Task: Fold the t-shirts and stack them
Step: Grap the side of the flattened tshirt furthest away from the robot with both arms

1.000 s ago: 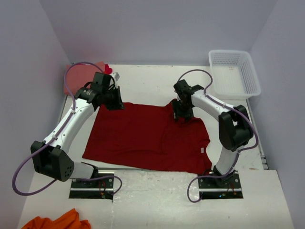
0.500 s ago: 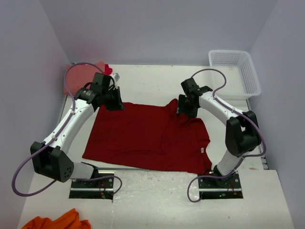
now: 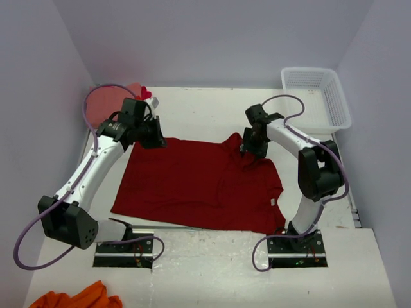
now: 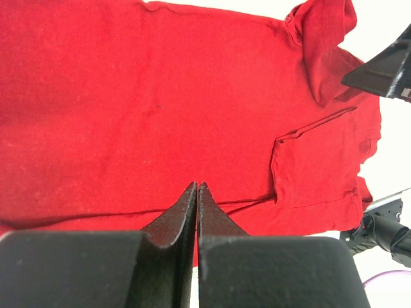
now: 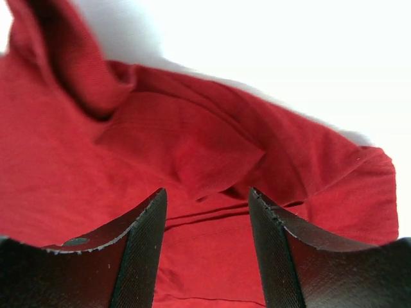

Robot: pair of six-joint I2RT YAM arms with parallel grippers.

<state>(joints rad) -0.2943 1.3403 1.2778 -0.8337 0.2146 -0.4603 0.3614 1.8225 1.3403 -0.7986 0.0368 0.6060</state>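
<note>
A big dark red t-shirt lies spread across the table, with a small white label near its right edge. My left gripper hovers at the shirt's far left corner. Its jaws are shut, and nothing shows between them over the flat red cloth. My right gripper is at the shirt's far right corner. It stands open over a rumpled, folded-over sleeve. A salmon-pink shirt lies bunched at the back left, with a bit of brighter red cloth beside it.
A white plastic basket stands at the back right corner. An orange cloth lies at the front left, before the arm bases. Purple walls close in the left, back and right sides.
The right gripper has shifted a little to the right and back along the sleeve, and its arm has swung. The sleeve cloth lies as it did before. The left arm has hardly moved.
</note>
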